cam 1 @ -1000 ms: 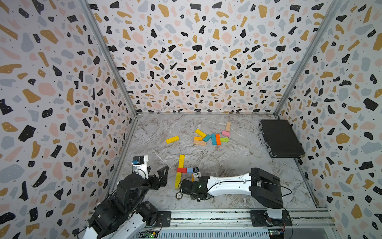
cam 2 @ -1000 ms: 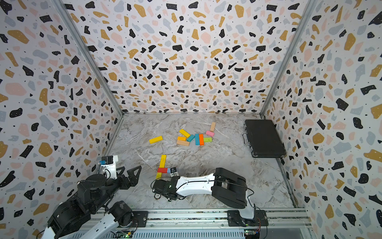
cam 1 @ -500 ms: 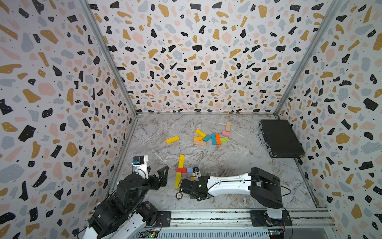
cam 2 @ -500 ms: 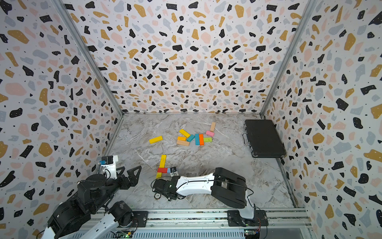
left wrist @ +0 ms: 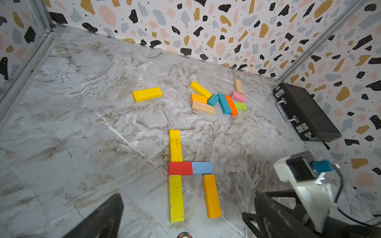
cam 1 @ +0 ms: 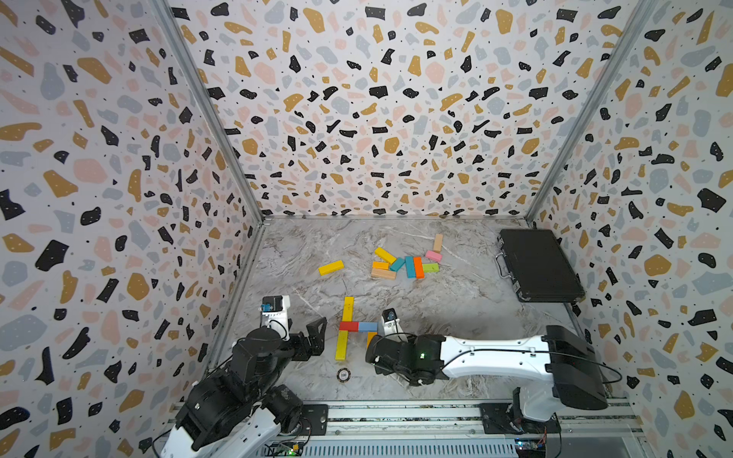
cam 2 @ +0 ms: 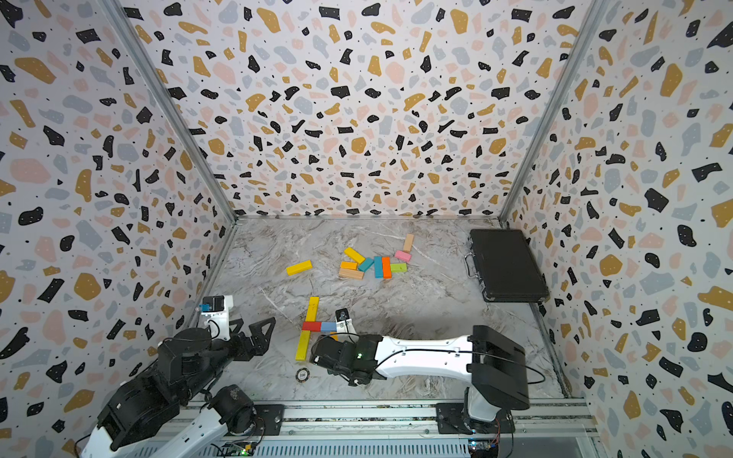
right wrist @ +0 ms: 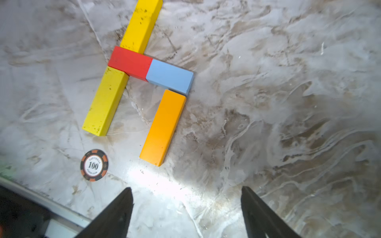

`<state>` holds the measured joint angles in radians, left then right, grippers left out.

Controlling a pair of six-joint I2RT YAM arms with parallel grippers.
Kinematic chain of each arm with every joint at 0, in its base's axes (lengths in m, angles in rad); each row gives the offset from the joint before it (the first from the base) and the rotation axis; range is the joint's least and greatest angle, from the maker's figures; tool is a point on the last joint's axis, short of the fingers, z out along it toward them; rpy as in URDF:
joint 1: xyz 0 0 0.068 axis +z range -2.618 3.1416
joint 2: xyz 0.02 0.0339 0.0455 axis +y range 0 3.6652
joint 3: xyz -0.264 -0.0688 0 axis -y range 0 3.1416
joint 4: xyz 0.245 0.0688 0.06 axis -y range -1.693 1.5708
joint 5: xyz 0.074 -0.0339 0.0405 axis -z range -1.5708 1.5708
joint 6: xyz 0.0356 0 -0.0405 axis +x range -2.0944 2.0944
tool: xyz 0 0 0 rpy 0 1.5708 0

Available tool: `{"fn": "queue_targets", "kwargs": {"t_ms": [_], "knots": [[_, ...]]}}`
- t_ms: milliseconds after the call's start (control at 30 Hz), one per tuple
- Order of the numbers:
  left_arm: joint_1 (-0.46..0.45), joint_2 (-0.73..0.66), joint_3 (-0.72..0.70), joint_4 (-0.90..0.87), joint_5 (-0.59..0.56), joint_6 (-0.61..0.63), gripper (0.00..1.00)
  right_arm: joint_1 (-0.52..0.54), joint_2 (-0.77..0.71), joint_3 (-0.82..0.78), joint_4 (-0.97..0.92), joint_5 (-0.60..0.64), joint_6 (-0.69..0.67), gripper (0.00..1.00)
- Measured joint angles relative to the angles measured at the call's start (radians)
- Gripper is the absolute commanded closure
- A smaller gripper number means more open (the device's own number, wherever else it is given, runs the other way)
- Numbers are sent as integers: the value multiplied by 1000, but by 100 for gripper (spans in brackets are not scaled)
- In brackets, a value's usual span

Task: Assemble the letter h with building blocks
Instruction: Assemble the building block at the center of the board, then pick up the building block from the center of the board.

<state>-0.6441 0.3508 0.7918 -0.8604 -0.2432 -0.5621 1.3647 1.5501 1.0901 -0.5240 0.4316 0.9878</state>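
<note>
Over on the left, the left claw hangs above the grey marble-patterned counter, its black fingers spread wide with nothing between them. Further back, a lone long yellow block lies flat, well apart from everything.

Now the centre, near the front, and here's the letter! A far long yellow block and a near long yellow block make the tall stem, with a short red block lying between their ends. A short light-blue block butts end to end against the red one as the bar. A long orange block runs frontward from it, touching it and tilted slightly off the stem's line. Just beyond the stem's near end sits a small round poker chip marked 100, clear of the blocks.

The right claw sits near the orange block's front end, not touching it, fingers apart and holding nothing.

Back and rightward is the loose cluster:
- a slanted long yellow block
- a short amber block
- a short teal block
- a long plain-wood block
- a long blue block, side by side with a long red-orange block
- a short green block
- a short pink block
- a long plain-wood block, farthest back

At far right, a closed black case lies flat by the wall.
</note>
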Motion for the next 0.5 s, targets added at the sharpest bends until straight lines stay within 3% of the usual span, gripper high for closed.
{"fn": "queue_targets", "kwargs": {"t_ms": [133,500], "knots": [[0,69,0,18,41,-10,1,-66,-150,-111,36,-4,-58,0],[0,362,-38,252,157,-65,1,-307,-510,-288,55,-47,-190,0]]}}
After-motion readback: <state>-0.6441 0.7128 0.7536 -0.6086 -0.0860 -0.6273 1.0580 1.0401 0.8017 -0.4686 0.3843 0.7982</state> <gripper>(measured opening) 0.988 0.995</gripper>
